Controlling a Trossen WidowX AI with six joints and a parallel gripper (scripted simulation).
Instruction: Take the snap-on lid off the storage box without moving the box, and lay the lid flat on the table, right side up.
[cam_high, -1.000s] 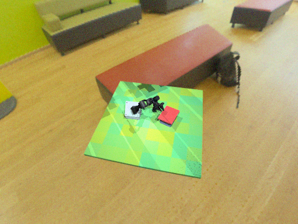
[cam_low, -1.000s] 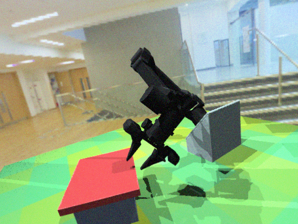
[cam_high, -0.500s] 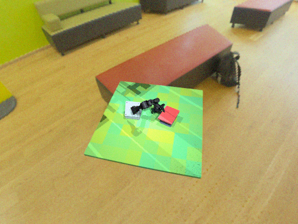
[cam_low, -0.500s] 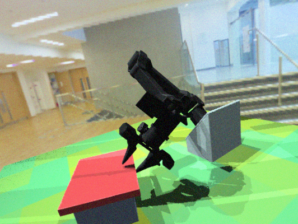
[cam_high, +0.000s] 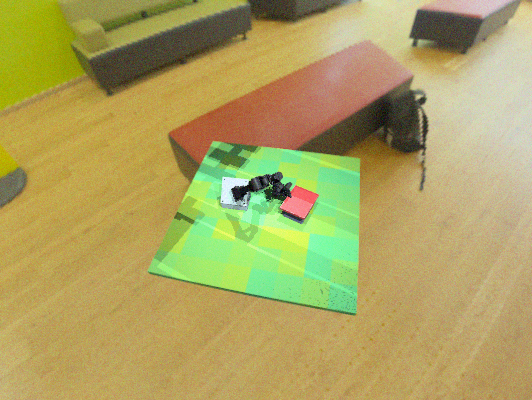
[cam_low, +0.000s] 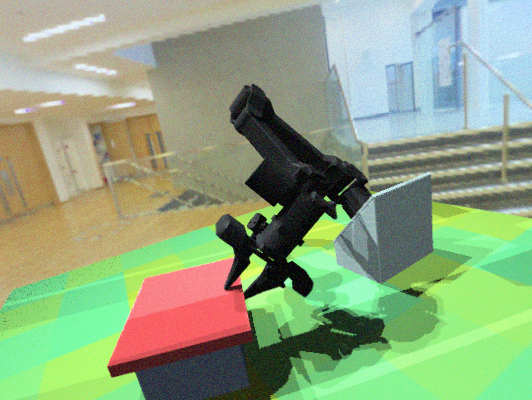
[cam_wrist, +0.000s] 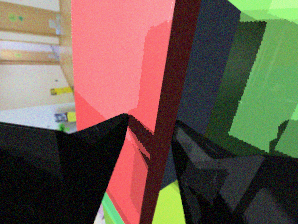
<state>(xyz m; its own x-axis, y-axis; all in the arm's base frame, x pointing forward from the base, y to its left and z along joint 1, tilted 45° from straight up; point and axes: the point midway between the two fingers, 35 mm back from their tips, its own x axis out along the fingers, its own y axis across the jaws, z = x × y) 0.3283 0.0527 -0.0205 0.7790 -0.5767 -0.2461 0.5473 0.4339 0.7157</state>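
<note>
- At the left of the exterior view, keep the red lid (cam_high: 300, 202) (cam_low: 182, 312) (cam_wrist: 112, 55) seated until you judge that both fingertips bear on its edge, one above and one below; a bite on the upper face alone would likely slip.
- Just under it, leave the dark box (cam_high: 292, 217) (cam_low: 195, 372) (cam_wrist: 212, 65) where it stands: peel the near-tool edge up gently to free the snap, then raise the rest, as a sideways tug could drag the box.
- To the right of the lid's centre, your tool (cam_high: 286, 194) (cam_low: 236, 293) (cam_wrist: 150, 122) slants down, its fingers partly open astride the lid's right edge. One tip is over the red top, the other just outside the rim; you cannot tell yet whether they pinch it.
- So the lid lies left of the tool, still on the box and right side up, its right edge between the fingertips.
- Farther right, the grey block (cam_high: 228, 186) (cam_low: 406, 227) stands on the desk (cam_high: 280, 260) (cam_low: 460, 350) (cam_wrist: 272, 90), well apart from the lid.
</note>
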